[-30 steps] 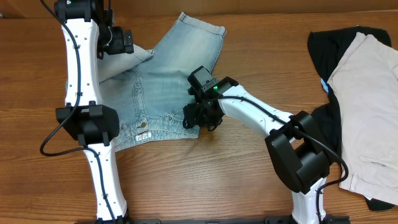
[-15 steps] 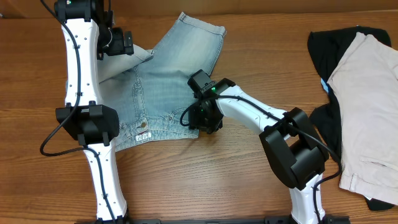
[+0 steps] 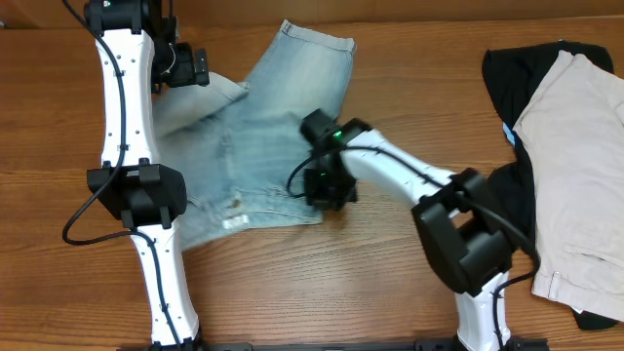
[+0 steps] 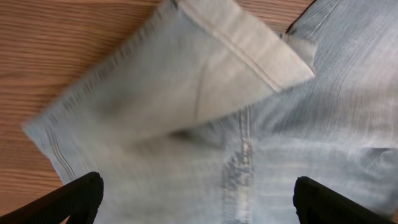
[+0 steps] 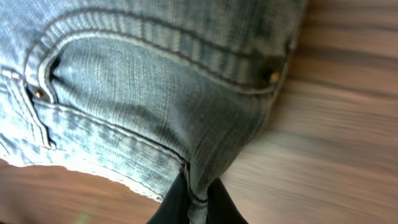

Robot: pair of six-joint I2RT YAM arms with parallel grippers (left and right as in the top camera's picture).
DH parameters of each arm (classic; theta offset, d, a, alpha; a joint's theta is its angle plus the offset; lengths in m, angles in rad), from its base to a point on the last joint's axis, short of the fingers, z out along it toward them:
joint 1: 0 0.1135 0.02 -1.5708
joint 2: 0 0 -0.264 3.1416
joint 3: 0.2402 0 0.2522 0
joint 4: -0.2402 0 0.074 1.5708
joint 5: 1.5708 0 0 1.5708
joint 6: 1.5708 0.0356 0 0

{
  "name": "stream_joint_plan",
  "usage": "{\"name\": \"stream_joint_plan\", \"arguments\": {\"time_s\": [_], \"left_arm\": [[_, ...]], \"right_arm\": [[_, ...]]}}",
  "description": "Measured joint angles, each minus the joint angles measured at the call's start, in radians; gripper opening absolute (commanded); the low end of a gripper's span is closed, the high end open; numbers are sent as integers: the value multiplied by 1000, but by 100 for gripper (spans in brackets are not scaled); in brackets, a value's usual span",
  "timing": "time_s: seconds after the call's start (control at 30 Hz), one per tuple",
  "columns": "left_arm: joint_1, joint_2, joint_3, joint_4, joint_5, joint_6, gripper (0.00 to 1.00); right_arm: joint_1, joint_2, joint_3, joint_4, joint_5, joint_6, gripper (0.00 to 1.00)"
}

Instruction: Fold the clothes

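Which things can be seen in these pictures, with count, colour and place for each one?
table: one, brown wood, under everything
denim shorts: one pair, light blue, left of centre, one leg folded over
trousers: one pair, cream-beige, right edge
garment: one, black, under the trousers
left arm: one, white and black, over the shorts' left side
right arm: one, white and black, reaching to the shorts
left pincer: one, black, open above the folded leg
right pincer: one, black, shut on the shorts near a pocket

No readable text or labels anywhere.
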Motion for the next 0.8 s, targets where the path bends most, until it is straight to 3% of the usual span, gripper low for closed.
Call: {"name": "stream_joint_plan", "arguments": {"time_s": [0.27,0.47,0.53,0.57,0.6,0.63,0.7,0.8], "left_arm": [[-8,0,0,-4,197,124,100],[-68,0,0,10,293,208,100],[-101,0,0,16,307,235,100],[-121,0,0,17,311,250,100],[-142,0,0,18,316,265,100],[-162,0,0,18,321,277,100],[-211,0,-2,8,329,319,100],[-276,-4,-34,-17,348,388,100]], "right_arm": [[-327,-173,3,-286,132,-121,6],[-636,-217,13,-304,256,-182,9],[-719,-217,13,-286,249,-207,29],[-752,-217,13,-283,241,-222,42],[-797,-217,13,-283,224,-260,66],[-805,-217,13,-283,217,-265,74],[-835,-218,13,-286,188,-297,82],[-849,-218,13,-286,156,-342,83]]}}
